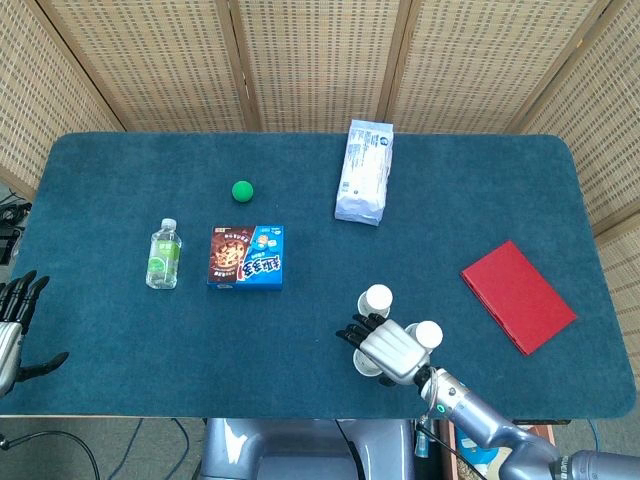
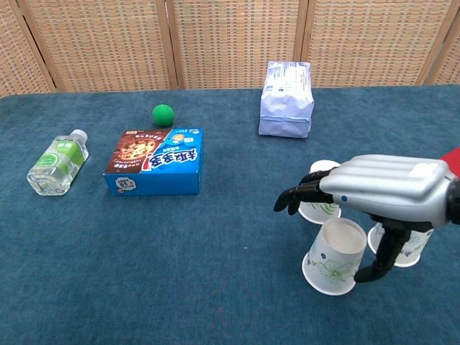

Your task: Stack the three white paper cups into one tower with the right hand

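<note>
Three white paper cups with green and blue flower prints stand upside down at the front right of the blue table. The far cup (image 1: 377, 298) (image 2: 317, 211) and the right cup (image 1: 429, 333) (image 2: 415, 249) flank my right hand (image 1: 385, 348) (image 2: 374, 190). That hand hovers flat over the near cup (image 2: 329, 266), fingers stretched out to the left and thumb hanging down by the cup's right side, gripping nothing. In the head view the near cup is almost hidden beneath it. My left hand (image 1: 15, 322) rests at the left edge with fingers apart and nothing in it.
A cookie box (image 1: 247, 257), a small water bottle (image 1: 164, 254) and a green ball (image 1: 242, 190) lie to the left. A white tissue pack (image 1: 364, 171) sits behind the cups. A red book (image 1: 517, 295) lies to the right. The table's front edge runs just beyond the near cup.
</note>
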`<state>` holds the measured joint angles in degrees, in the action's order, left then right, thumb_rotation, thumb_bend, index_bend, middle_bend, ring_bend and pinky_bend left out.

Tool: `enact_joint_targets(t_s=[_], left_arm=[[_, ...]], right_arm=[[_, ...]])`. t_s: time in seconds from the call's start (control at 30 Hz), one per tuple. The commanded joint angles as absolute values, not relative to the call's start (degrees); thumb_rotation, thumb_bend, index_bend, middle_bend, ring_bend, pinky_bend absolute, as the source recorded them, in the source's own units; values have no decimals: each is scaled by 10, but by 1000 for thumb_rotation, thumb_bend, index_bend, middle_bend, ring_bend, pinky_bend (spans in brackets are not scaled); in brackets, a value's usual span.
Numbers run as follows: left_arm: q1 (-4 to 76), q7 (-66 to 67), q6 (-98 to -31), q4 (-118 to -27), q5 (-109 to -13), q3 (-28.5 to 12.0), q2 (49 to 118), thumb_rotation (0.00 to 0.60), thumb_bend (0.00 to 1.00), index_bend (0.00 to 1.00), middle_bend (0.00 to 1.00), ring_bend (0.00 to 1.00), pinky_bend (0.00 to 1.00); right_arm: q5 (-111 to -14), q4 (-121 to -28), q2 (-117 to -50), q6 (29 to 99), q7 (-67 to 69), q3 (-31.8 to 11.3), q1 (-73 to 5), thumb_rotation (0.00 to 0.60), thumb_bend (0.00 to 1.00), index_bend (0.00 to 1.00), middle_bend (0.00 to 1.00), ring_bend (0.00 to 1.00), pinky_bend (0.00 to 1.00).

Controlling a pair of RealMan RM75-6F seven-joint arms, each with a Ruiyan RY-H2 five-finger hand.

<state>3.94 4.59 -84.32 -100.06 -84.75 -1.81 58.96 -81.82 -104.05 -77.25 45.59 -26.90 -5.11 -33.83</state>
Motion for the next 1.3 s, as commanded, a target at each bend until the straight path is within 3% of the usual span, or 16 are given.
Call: enact_joint_targets(t_s=[0.03, 0.2, 0.5, 0.87, 1.3], left_arm=[[40, 44, -843, -999, -850, -17, 590, 600, 126, 0, 0, 0, 0], [39, 36, -845, -995, -853, -16, 589, 600, 126, 0, 0, 0, 0], [40, 37, -845, -997, -855, -15, 588, 600, 126, 0, 0, 0, 0], [40, 35, -847, -995, -861, -13, 590, 600, 126, 0, 0, 0, 0], [40, 36, -848, -996, -859, -14, 590, 600, 126, 0, 0, 0, 0]], right_arm=[[-809, -1025, -790, 464, -278, -49, -345, 600, 241, 242, 364, 222, 288], [-813, -1008, -801, 476, -274, -41, -348, 600, 306, 373, 458, 318, 336], [-826, -1000, -806, 498, -260, -29, -350, 600, 358, 449, 522, 395, 399], [-844, -986, -813, 519, -242, -17, -351, 600, 411, 473, 542, 428, 481], [-871, -1013, -796, 542, -228, -9, -350, 600, 450, 488, 551, 431, 487]])
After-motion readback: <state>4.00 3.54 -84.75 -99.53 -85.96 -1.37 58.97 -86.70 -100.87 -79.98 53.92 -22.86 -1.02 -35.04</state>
